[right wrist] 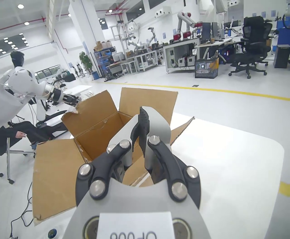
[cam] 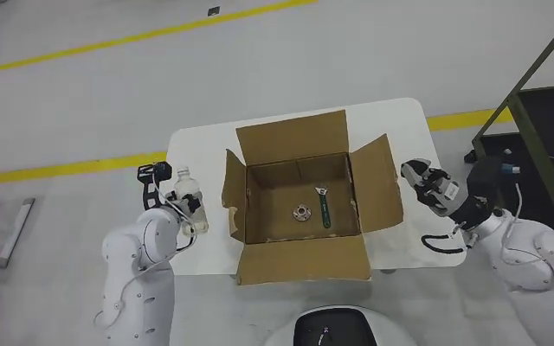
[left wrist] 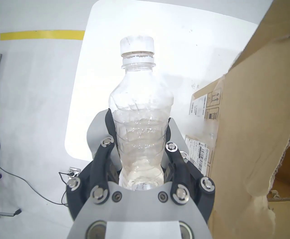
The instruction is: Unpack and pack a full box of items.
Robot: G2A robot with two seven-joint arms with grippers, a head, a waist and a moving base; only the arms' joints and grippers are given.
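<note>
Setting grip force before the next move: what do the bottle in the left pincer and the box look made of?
Bottle: thin clear plastic, glossy; it is see-through, with ribbed, dented walls. Its cap: opaque white plastic, probably. Box: brown corrugated cardboard, matte; a torn flap edge shows the fluting.

This is a robotics lab in a large industrial hall. In the upper half of the right wrist view, robot arms (right wrist: 180,25) stand on long benches (right wrist: 145,57) loaded with gear. Beside them are monitors (right wrist: 205,29), an office chair (right wrist: 251,47) and shelves (right wrist: 103,56) of bins. Ceiling lights (right wrist: 20,6) hang high at upper left. In the top view, yellow lines (cam: 156,33) cross the pale floor (cam: 86,104).
</note>
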